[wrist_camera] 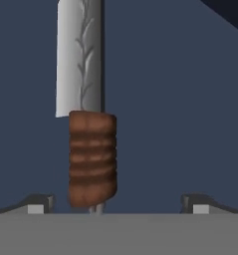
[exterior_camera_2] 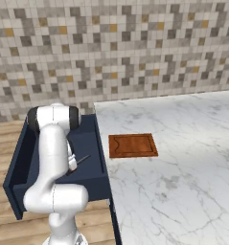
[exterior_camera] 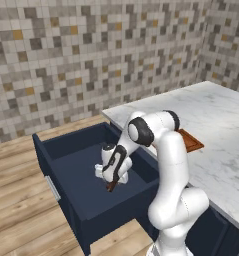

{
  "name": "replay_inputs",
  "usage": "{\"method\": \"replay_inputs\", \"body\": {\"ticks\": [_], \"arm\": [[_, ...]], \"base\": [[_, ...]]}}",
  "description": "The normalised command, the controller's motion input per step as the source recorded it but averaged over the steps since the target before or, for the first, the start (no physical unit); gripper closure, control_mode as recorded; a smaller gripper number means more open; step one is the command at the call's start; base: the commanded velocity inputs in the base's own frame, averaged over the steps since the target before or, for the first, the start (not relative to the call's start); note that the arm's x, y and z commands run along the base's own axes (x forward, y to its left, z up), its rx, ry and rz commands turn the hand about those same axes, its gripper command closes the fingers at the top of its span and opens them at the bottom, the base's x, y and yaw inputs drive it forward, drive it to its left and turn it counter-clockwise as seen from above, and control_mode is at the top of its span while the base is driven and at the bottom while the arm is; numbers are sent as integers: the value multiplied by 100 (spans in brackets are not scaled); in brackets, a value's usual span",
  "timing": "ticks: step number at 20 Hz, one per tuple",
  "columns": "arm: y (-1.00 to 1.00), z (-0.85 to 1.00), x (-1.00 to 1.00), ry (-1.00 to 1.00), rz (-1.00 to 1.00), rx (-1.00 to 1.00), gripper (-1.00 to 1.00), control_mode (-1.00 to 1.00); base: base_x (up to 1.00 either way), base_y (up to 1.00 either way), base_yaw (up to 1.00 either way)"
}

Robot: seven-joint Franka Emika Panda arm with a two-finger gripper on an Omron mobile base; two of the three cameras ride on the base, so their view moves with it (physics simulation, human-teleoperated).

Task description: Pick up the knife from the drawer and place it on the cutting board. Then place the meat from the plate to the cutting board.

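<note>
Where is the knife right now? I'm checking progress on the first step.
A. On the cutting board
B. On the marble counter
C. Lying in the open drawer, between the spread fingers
C: the knife lies on the drawer floor, fingers apart either side of its handle.

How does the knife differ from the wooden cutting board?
The knife lies down inside the open blue drawer; the cutting board lies up on the marble counter. The knife is narrow with a pale silvery blade and ribbed handle; the board is a wide flat rectangle with a groove near its edge. The open gripper straddles the knife's handle; the board is bare. Both show reddish-brown parts.
</note>
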Motion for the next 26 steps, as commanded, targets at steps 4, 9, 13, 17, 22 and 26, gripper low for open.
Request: {"method": "replay_inputs", "body": {"ticks": [4, 9, 13, 17, 22, 26], "arm": [[0, -11, 16, -8, 0, 4, -100, -100], [0, -12, 12, -2, 0, 2, -100, -100], [2, -16, 7, 0, 0, 0, -100, -100], [1, -17, 3, 0, 0, 0, -100, -100], [1, -20, 3, 0, 0, 0, -100, -100], [3, -22, 2, 0, 0, 0, -100, -100]], "base": [[0, 0, 0], [0, 0, 0], [0, 0, 0], [0, 0, 0], [0, 0, 0], [0, 0, 0]]}}
